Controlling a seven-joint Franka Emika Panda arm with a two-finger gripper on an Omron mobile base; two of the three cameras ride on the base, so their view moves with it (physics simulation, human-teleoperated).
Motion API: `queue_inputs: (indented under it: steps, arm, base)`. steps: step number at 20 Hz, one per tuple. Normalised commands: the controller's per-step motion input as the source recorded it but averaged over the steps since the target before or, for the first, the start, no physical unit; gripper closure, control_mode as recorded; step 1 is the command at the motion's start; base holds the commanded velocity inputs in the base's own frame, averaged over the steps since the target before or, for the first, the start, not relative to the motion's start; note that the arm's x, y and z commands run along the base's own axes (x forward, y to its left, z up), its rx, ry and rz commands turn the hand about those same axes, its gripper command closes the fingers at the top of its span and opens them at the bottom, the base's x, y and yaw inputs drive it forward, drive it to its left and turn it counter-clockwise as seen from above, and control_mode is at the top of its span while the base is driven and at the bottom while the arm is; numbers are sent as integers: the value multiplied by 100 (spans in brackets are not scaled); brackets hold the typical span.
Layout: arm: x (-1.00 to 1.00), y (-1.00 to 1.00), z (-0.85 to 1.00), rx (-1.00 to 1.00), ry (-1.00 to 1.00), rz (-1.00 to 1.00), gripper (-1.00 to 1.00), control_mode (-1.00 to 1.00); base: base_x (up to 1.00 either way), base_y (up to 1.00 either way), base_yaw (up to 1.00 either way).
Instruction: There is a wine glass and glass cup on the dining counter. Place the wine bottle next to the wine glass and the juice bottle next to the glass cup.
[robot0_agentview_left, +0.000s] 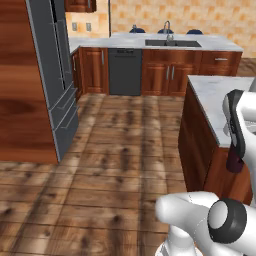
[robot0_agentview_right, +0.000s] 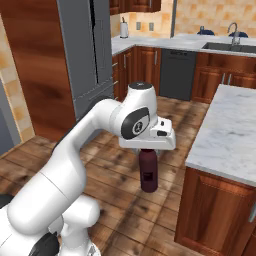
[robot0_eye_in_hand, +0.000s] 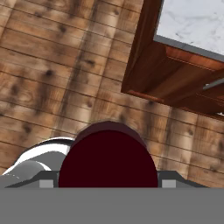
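- Judging from the frames, the task is taken to be at an early stage: the slim dark wine bottle with dark red top (robot0_agentview_right: 148, 172) is lifted and in transit, hanging over the wooden plank floor (robot0_agentview_right: 120, 160), and is not yet set down anywhere.
- The pincer (robot0_agentview_right: 148, 148) is closed on the wine bottle at its neck; the bottle hangs upright directly below it, its body free of any surface.
- In the hand view the dark red bottle top (robot0_eye_in_hand: 108, 165) sits between the fingertips, with the floor planks far beneath.
- The long marble dining counter with dark sink and curved steel tap (robot0_agentview_right: 190, 43) lies well ahead of the pincer, across the floor. No wine glass or glass cup can be made out on it at this size.
- A smaller marble-topped island on a brown wood base (robot0_agentview_right: 225, 135) stands just beside the pincer, to its right; the bottle hangs lower than that top, apart from its side.
- Left to do, as judged: carrying the wine bottle to the wine glass, then the whole juice-bottle step.
- Arm pose: the white arm is raised from the base, bent at the elbow, with the wrist turned so the pincer points straight down.
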Motion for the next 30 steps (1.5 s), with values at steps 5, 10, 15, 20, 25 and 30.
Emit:
queue_inputs:
  steps: [5, 10, 15, 20, 25, 30]
  arm:
    - [0, 0, 0, 0, 0, 0, 100, 100]
    - [0, 0, 0, 0, 0, 0, 100, 100]
    - [0, 0, 0, 0, 0, 0, 100, 100]
    - [0, 0, 0, 0, 0, 0, 100, 100]
    - [0, 0, 0, 0, 0, 0, 100, 100]
    - [0, 0, 0, 0, 0, 0, 100, 100]
  base:
    - [71, 53, -9]
    - [80, 43, -6]
    - [86, 32, -10]
    - [88, 30, -10]
    - [91, 27, -8]
    - [87, 14, -7]
